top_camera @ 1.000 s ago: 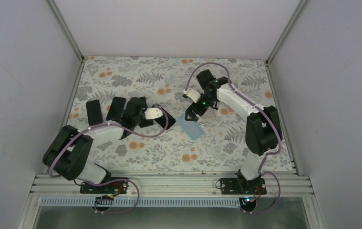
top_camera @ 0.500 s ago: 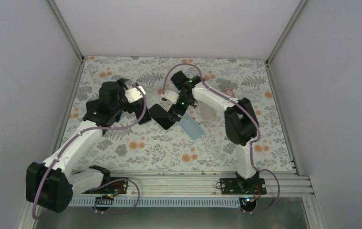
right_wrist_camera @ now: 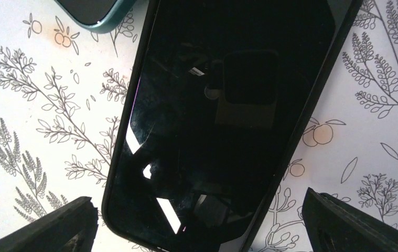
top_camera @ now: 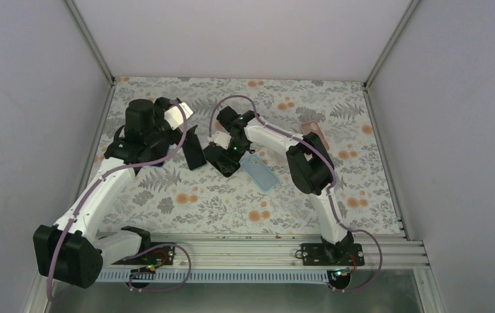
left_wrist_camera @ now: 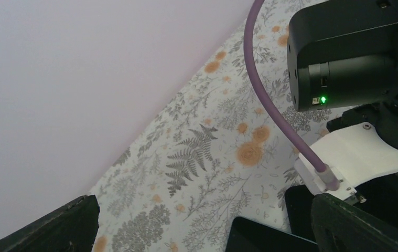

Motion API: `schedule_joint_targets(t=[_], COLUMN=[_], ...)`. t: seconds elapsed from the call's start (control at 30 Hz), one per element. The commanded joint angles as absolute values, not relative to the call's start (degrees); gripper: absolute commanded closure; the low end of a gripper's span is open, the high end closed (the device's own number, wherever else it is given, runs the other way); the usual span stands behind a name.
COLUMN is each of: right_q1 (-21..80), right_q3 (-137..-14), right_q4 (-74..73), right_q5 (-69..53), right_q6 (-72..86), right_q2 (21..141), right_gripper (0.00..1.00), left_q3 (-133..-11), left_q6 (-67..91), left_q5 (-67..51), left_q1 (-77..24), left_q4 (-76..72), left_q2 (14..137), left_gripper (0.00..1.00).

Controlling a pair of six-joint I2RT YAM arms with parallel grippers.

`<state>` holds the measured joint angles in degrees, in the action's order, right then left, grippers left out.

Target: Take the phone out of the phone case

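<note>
A black phone in a black case (right_wrist_camera: 228, 115) lies flat on the floral mat and shows in the top view (top_camera: 224, 162) at mid-table. My right gripper (right_wrist_camera: 207, 231) is open and hovers just above it, one finger (right_wrist_camera: 55, 226) on each side of its near end; in the top view the right gripper (top_camera: 228, 149) covers part of it. My left gripper (top_camera: 187, 134) is open and empty, up off the mat to the left. A second black slab (top_camera: 194, 150) lies below it, and its corner shows in the left wrist view (left_wrist_camera: 270, 240).
A teal phone case (top_camera: 261, 173) lies just right of the black phone, and the corner of a teal-edged black phone on the left shows in the right wrist view (right_wrist_camera: 94, 13). A pink case (top_camera: 314, 132) lies further right. The right arm's wrist (left_wrist_camera: 354, 52) fills the left wrist view's upper right.
My right gripper has moved left from the teal case and now sits over the black cased phone. My left arm has swung up and back to the left.
</note>
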<state>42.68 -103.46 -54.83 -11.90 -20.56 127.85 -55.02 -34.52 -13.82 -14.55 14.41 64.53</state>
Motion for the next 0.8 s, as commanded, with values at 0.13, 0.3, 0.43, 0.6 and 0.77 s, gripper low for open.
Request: schedule_joint_targets(t=[0.13,0.3,0.43,0.6,0.77], right_q1=[44.4,45.8,47.1,48.8,49.5], right_q3=[-107.2,-108.8,-108.1,-107.7,-110.9], right_q4=[-54.7,-56.2,-54.9,-53.4,-54.4], right_q5=[-10.5,-14.0,-10.5,-1.8,0.5], right_q6=[-18.3,-17.5,-16.5,-15.2,-13.8], right_q2=[132.1,132.9,133.3,136.2,140.2], right_gripper=[0.0,0.0,0.0,0.0,0.0], left_q3=[-54.6,-54.3,-53.5,-53.4,-53.4], left_q6=[-33.0,-33.0,-33.1,-32.9,-33.7], left_q5=[-15.4,-15.6,-15.8,-15.5,-14.6], left_q1=[-13.5,-13.2,-13.1,-13.1,-13.1], left_q4=[14.4,14.5,13.6,13.4,13.6], left_q2=[64.3,64.5,64.5,65.2,66.3], left_gripper=[0.0,0.0,0.0,0.0,0.0])
